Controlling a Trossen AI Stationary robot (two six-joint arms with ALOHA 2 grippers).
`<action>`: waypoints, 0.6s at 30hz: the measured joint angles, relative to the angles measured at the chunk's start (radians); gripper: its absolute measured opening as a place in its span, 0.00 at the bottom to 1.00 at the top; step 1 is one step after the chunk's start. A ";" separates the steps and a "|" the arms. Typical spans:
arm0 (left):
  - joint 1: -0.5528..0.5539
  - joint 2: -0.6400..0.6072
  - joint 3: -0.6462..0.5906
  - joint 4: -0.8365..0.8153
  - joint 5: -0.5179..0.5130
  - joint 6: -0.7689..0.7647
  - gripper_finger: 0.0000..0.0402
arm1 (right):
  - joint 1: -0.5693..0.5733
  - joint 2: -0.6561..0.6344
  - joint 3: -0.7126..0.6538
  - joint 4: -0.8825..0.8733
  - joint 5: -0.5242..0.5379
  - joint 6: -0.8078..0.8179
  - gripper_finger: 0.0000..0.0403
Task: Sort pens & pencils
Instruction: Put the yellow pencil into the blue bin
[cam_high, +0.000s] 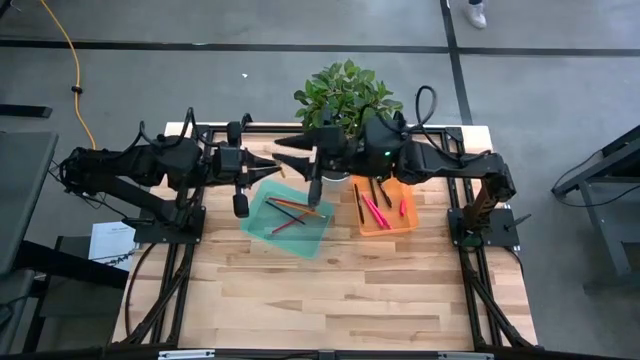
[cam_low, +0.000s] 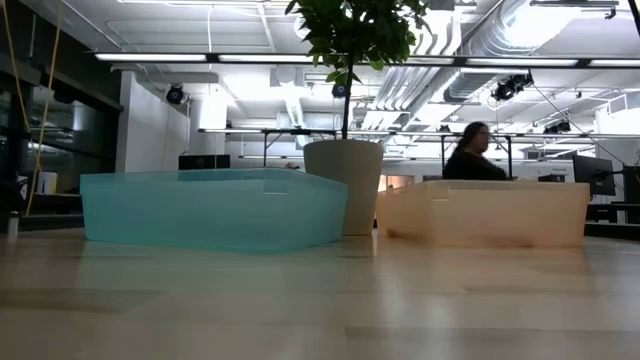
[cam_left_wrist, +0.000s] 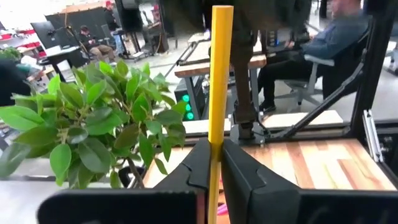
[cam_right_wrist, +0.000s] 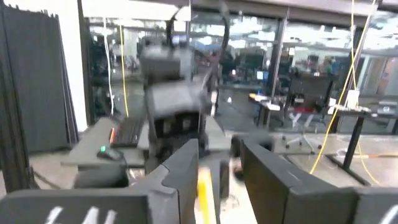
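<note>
My left gripper is shut on a yellow pencil, high above the far-left corner of the teal tray. My right gripper is open and meets it tip to tip. In the right wrist view a yellow stick shows between the right gripper's open fingers; I cannot tell whether they touch it. Red and orange pencils lie in the teal tray. Black and pink pens lie in the orange tray. My left gripper pinches the yellow pencil's shaft between its two fingers. The fingers are level and come from the table's left, lying across the pencil. The pencil is lifted clear of the table and sticks out on both sides of the fingers.
A potted plant stands at the far edge between the two trays, close behind both grippers. In the low view the teal tray, the pot and the orange tray stand in a row. A person sits beyond the table.
</note>
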 joint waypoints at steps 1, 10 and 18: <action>0.000 0.000 0.000 -0.010 -0.003 0.000 0.03 | 0.000 0.000 0.012 0.001 -0.001 -0.001 0.28; 0.000 0.000 0.000 -0.199 -0.038 -0.036 0.04 | 0.010 -0.003 0.238 -0.115 -0.028 -0.055 0.28; 0.021 0.030 -0.071 -0.343 0.000 -0.091 0.04 | 0.041 -0.080 0.248 -0.244 0.000 -0.101 0.28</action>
